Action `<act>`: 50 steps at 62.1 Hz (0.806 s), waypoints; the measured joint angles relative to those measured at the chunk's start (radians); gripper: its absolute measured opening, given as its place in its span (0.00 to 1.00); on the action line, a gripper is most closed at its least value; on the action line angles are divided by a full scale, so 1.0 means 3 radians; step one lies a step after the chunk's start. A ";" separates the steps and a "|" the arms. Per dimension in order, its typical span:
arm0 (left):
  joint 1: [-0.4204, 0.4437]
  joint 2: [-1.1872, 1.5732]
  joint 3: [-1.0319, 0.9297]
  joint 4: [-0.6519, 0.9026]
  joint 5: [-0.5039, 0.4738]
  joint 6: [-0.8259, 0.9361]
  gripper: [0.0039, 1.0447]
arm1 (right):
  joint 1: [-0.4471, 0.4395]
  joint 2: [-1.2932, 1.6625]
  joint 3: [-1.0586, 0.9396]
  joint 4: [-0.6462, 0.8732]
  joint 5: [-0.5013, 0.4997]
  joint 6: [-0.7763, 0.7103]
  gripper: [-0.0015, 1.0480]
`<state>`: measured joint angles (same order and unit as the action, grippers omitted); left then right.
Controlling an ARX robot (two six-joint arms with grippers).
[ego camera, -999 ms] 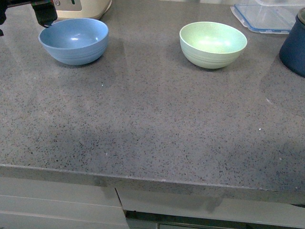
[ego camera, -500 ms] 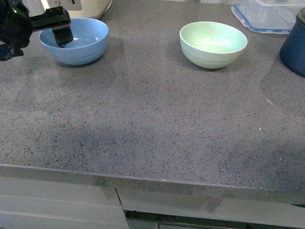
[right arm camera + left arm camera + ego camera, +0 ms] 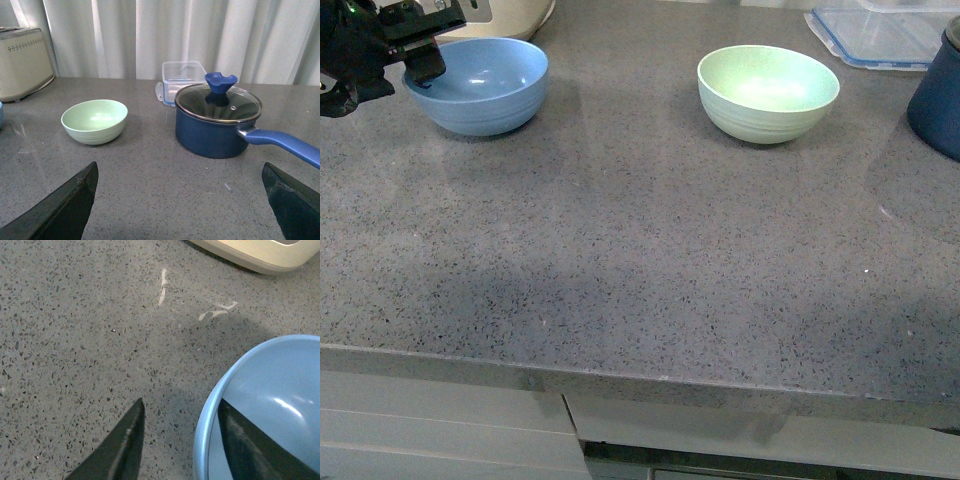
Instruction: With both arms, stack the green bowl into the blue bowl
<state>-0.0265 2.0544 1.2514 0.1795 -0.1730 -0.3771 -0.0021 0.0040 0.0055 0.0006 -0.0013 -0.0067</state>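
A home kitchen, by the look of it: a speckled grey stone countertop over pale drawer fronts along the front view's bottom edge, bearing a cream toaster-like appliance, a glass-lidded navy saucepan, a clear food container, a green bowl and a blue bowl, with white curtains behind.
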 joint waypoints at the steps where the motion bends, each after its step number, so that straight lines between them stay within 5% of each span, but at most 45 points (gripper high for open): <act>1: 0.0000 -0.0004 -0.0011 0.0000 0.0010 -0.0005 0.29 | 0.0000 0.0000 0.0000 0.0000 0.0000 0.0000 0.90; 13: -0.0006 -0.0019 -0.0058 0.0014 0.0027 -0.0085 0.03 | 0.0000 0.0000 0.0000 0.0000 0.0000 0.0000 0.90; 50: -0.0474 -0.0045 0.0535 -0.0354 0.0128 -0.0361 0.03 | 0.0000 0.0000 0.0000 0.0000 0.0000 0.0000 0.90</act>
<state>-0.1688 2.0411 1.4120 0.0734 -0.1345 -0.4854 -0.0021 0.0040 0.0055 0.0006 -0.0013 -0.0067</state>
